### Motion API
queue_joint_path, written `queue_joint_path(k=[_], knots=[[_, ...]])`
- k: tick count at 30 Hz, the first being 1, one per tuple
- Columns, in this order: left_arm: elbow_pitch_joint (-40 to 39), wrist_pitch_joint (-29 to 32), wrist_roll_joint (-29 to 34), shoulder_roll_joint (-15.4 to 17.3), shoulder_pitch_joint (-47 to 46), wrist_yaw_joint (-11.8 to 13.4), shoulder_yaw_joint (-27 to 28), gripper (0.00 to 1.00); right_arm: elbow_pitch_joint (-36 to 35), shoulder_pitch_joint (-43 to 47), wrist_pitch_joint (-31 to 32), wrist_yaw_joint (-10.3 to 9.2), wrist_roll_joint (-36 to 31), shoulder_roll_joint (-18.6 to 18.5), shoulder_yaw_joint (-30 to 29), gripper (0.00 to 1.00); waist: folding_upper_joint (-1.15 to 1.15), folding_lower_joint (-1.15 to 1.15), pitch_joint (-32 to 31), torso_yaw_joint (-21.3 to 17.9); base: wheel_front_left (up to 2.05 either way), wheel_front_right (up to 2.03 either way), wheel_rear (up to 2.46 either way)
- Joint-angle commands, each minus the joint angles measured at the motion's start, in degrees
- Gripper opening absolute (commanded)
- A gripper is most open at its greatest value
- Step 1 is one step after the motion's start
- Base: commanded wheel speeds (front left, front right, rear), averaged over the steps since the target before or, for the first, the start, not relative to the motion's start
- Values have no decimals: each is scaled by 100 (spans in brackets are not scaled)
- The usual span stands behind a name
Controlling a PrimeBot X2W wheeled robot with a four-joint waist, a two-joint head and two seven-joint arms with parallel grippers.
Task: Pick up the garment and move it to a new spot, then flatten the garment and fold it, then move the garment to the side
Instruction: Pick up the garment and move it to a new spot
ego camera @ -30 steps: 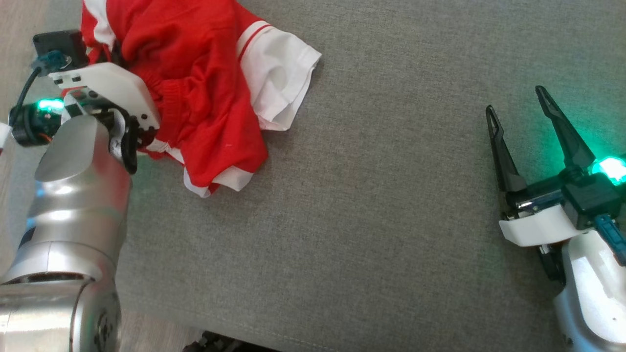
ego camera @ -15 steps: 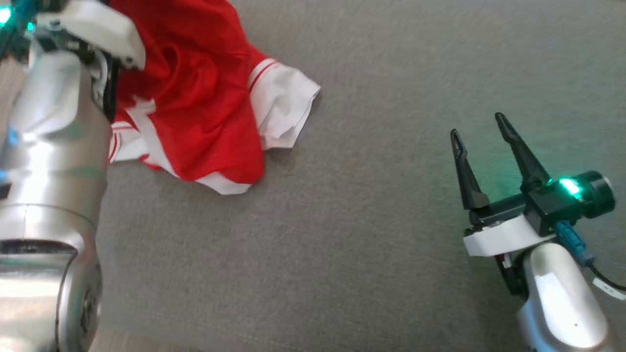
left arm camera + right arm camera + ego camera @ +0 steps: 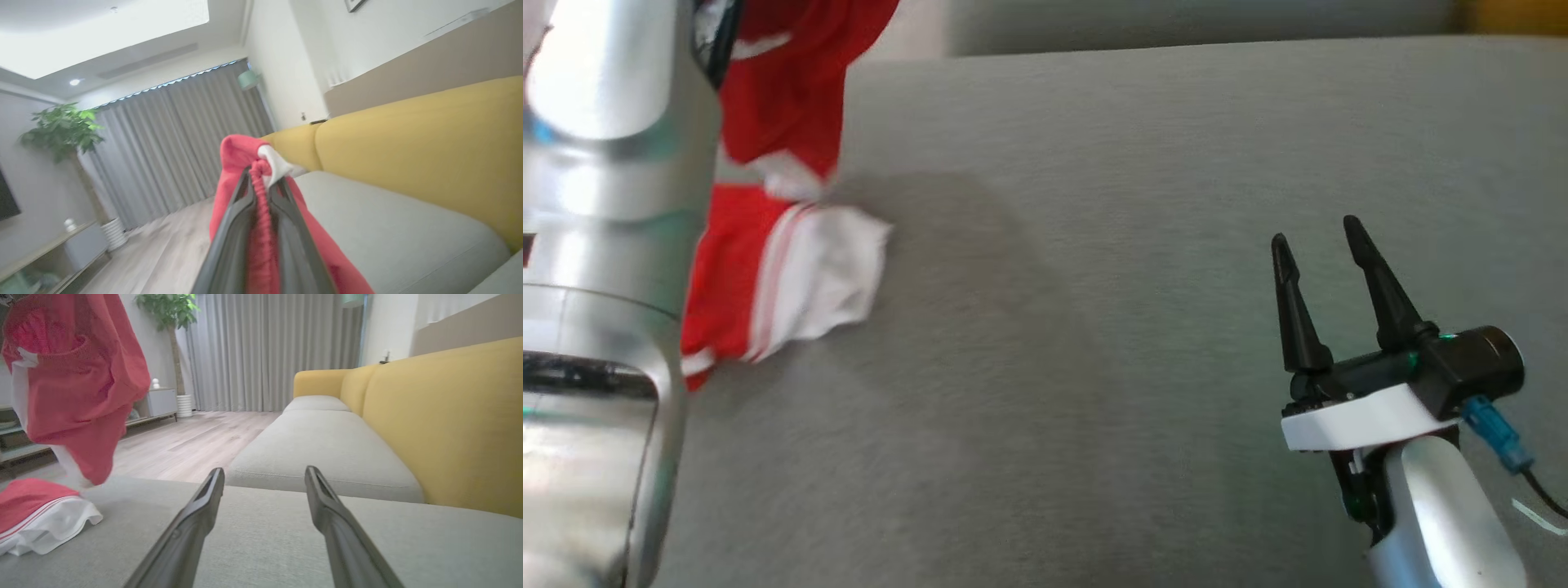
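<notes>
Red garment [image 3: 776, 114] hangs pinched in left claw [image 3: 263, 179], well apart from wide right claw [image 3: 1316, 233].

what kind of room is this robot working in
Most likely a home living room: a sofa with a yellow back and grey seat cushions, floor-length grey curtains, and a potted plant by a low cabinet on wood flooring.

Grey seat cushions [image 3: 327, 433] run along a sofa with a yellow backrest [image 3: 449, 416]. Beyond them lies a pale wood floor [image 3: 196, 441], ending at long grey curtains [image 3: 265, 351]. A leafy potted plant [image 3: 167, 310] stands beside a low cabinet [image 3: 157, 402]. A bright ceiling panel [image 3: 102, 32] glows over white walls [image 3: 294, 61].
</notes>
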Motion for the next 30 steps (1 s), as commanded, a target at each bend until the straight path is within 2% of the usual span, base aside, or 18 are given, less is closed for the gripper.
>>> queue_joint_path(k=[1, 7, 12, 13, 20, 23, 25, 26, 27, 28, 29, 30], knots=[[-307, 81, -86, 198, -295, -13, -64, 0, -229, 0, 4, -4, 97, 53, 137, 100, 0, 1, -246, -876, 0, 0, 0], [-935, 455, -682, 295, -149, -15, -638, 0, -376, -7, 4, -4, 415, 54, 193, 100, 0, 1, -64, -1844, 0, 0, 0], [-1416, 608, -1103, 328, 291, -15, -1251, 0, -467, -87, 4, -4, 602, 55, 178, 100, 0, 1, 225, -2348, 0, 0, 0], [-1416, 608, -1103, 328, 291, -15, -1251, 0, -467, -87, 4, -4, 602, 55, 178, 100, 0, 1, 225, -2348, 0, 0, 0], [-1929, 537, -1652, 455, 1618, -16, -2333, 0, -488, -139, 4, -4, 845, 55, 199, 100, 0, 1, 584, -2539, 0, 0, 0], [-1855, 343, -1717, 451, 2441, -12, -2640, 0, -449, -155, 4, -4, 919, 55, 289, 100, 0, 1, 635, -2509, 0, 0, 0], [-1720, 124, -1618, 410, 2890, 77, -2838, 0, -415, -169, 4, -4, 942, 55, 327, 100, 0, 1, 641, -2441, 0, 0, 0], [-1645, 4, -1563, 369, 3069, 165, -2913, 22, -396, -174, 4, -4, 940, 55, 338, 100, 0, 1, 634, -2391, 0, 0, 0], [-1590, -123, -1528, 306, 3225, 277, -2952, 80, -375, -174, 4, -4, 932, 55, 339, 100, 0, 1, 616, -2327, 0, 0, 0], [-1552, -239, -1530, 227, 3368, 393, -2951, 100, -346, -168, 4, -4, 925, 55, 335, 100, 0, 1, 589, -2256, 0, 0, 0], [-1541, -414, -1546, 75, 3621, 643, -2890, 100, -265, -135, 4, -4, 879, 55, 322, 100, 0, 1, 484, -2085, 0, 0, 0], [-1574, -467, -1515, 19, 3742, 756, -2878, 100, -222, -106, 4, -4, 850, 55, 301, 100, 0, 1, 409, -1973, 0, 0, 0]])
